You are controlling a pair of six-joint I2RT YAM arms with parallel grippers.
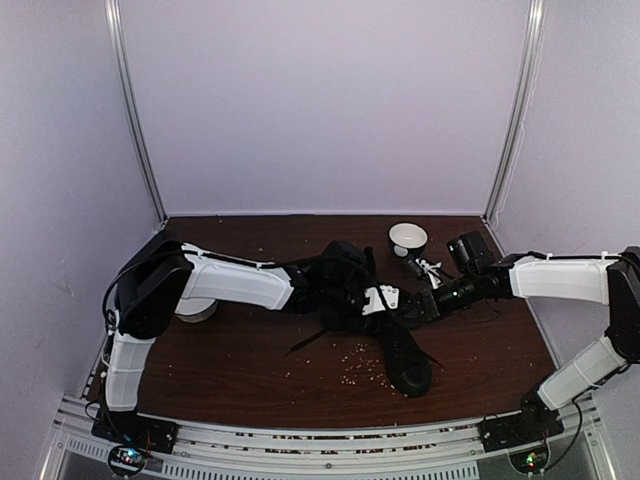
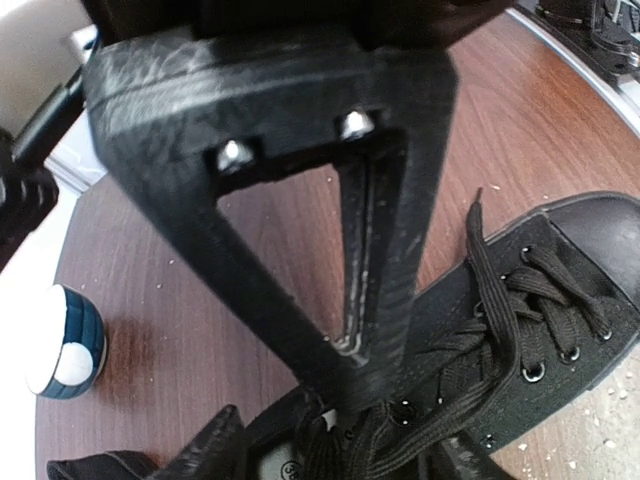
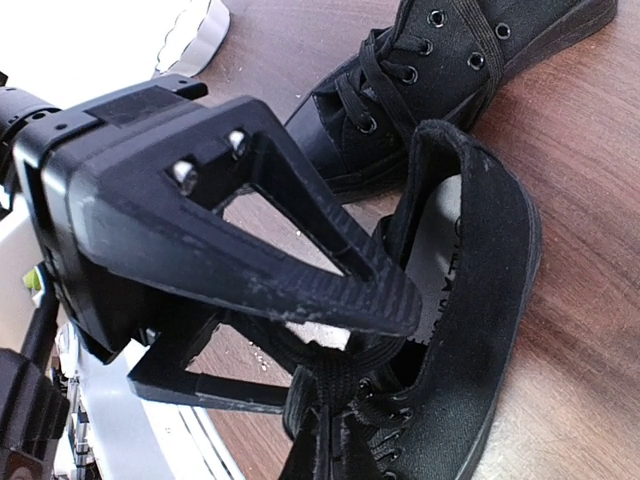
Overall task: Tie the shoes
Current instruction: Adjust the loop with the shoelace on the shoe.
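Two black lace-up shoes lie mid-table: the far shoe (image 1: 340, 270) and the near shoe (image 1: 405, 360), toe toward the front. My left gripper (image 1: 385, 298) is partly open with its tips (image 2: 350, 375) pressed on the black lace at the near shoe's (image 2: 545, 290) top eyelets. My right gripper (image 1: 422, 305) reaches in from the right. It is shut (image 3: 345, 360), with a bunched loop of lace (image 3: 335, 375) running between its fingers over the near shoe's (image 3: 480, 300) opening. The far shoe (image 3: 450, 60) lies beyond it.
A white bowl (image 1: 408, 238) stands at the back right, with part of my right arm beside it. Another bowl (image 1: 195, 310) sits under my left arm, and the back right one looks blue and white in the left wrist view (image 2: 65, 345). Crumbs (image 1: 360, 365) are scattered near the front.
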